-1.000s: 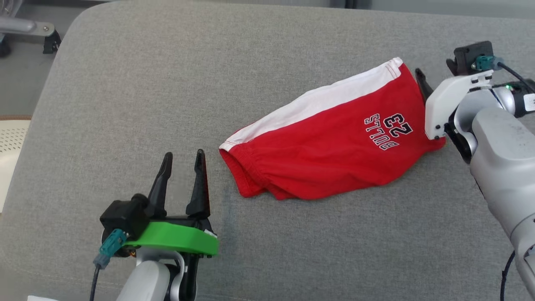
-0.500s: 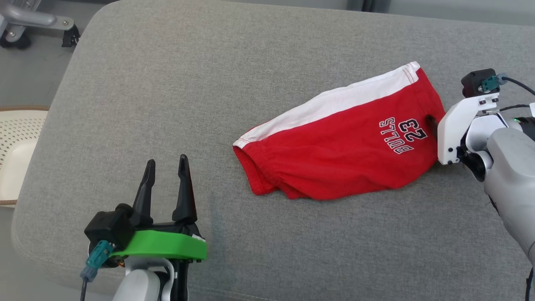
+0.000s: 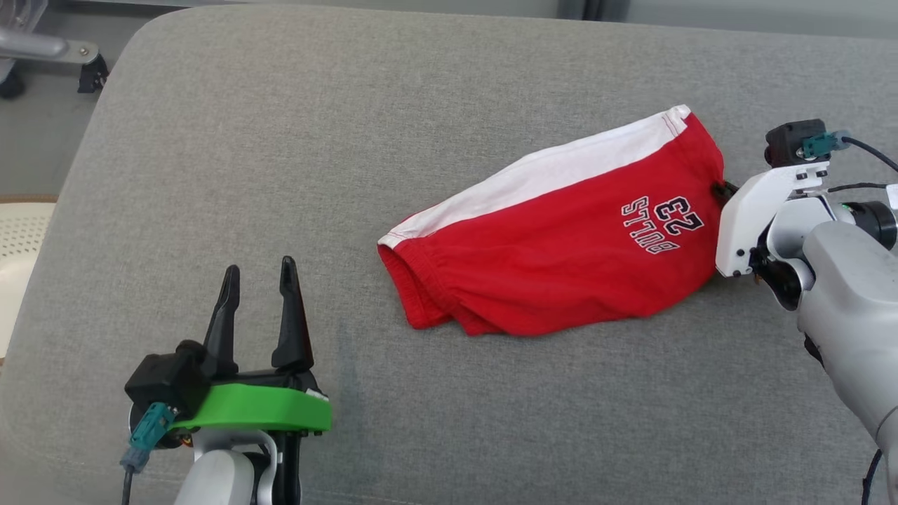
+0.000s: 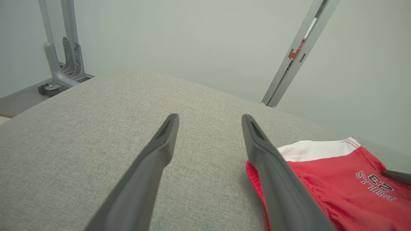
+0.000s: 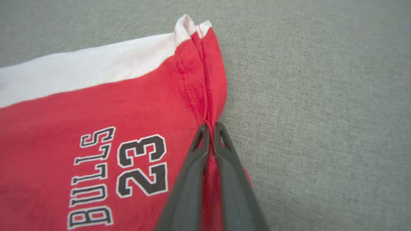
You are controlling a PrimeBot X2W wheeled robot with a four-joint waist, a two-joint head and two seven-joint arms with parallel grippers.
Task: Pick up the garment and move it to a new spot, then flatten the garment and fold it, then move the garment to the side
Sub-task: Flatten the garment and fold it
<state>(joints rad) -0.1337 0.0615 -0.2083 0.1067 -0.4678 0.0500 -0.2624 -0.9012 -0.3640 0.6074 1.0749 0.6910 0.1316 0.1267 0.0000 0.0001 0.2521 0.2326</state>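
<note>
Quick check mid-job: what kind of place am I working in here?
Probably a lab or test room rather than a home: the red shorts lie on a wide grey upholstered cushion, with a slanted metal frame post and a metal stand base against a plain pale wall.

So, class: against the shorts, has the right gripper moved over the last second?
Yes. The right gripper has slid down the head view along the hem of the shorts and shut on it.

head: above, looking down | left wrist: low, forward | right wrist: close (perhaps overhead) | shared: garment
</note>
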